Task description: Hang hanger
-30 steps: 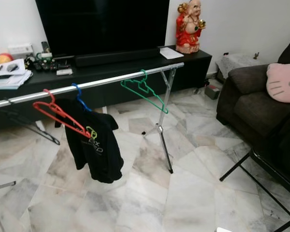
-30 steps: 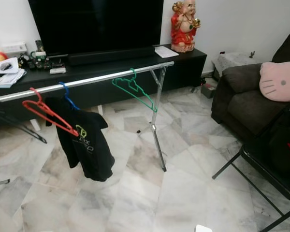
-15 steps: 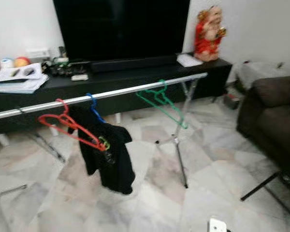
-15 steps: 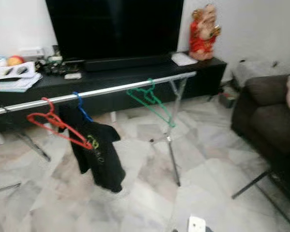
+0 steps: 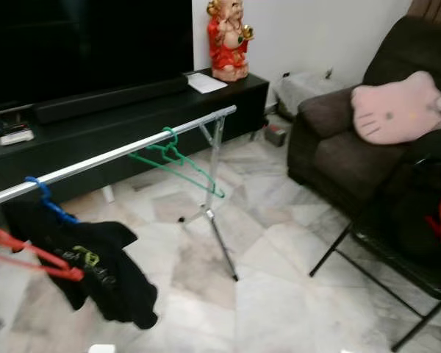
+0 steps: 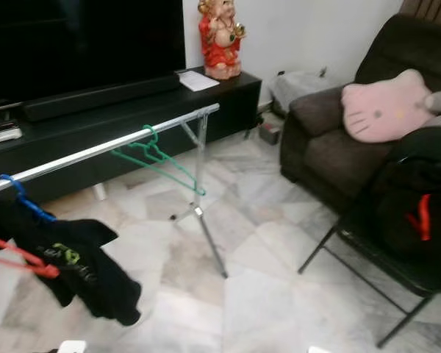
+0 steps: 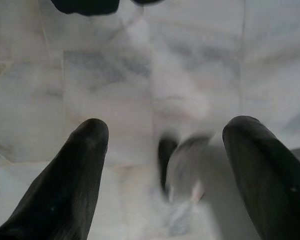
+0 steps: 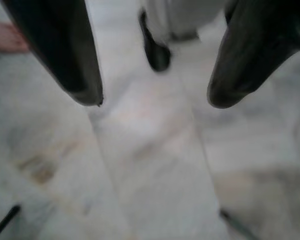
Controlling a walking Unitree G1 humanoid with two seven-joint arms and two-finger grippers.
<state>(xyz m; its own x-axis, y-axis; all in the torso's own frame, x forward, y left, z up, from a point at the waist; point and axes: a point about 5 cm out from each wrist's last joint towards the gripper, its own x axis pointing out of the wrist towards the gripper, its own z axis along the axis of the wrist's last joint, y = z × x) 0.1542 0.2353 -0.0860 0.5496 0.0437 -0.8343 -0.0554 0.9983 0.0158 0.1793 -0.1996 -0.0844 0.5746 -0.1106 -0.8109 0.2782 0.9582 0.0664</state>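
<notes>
A living room with a pale marble floor [image 5: 279, 309]. A long silver clothes rail [image 5: 132, 151] runs across the room in front of a black TV cabinet [image 5: 132, 110]. Three hangers hang on the rail: a green hanger [image 5: 178, 160] near its right end, empty; a blue hanger [image 5: 48, 206] carrying a black shirt [image 5: 95, 272]; and a red hanger [image 5: 29, 256] at the far left, partly cut off by the picture edge. A red and gold figurine [image 5: 226, 37] stands on the cabinet. To the right is a dark sofa [image 5: 338, 147] with a pink cat-face cushion [image 5: 393, 110], and a black folding chair [image 5: 404, 257] piled with dark clothing; something red [image 6: 422, 216] pokes out of the pile, possibly another hanger, but it is too small to tell.

The left hand [image 7: 165, 145] and right hand [image 8: 150, 75] both point down at the floor, their black fingers spread wide apart with nothing between them.

The robot seems to be at the searching stage, with no hanger picked up yet. The next move likely calls for turning further right, away from the rail, and leaving the red item on the chair
</notes>
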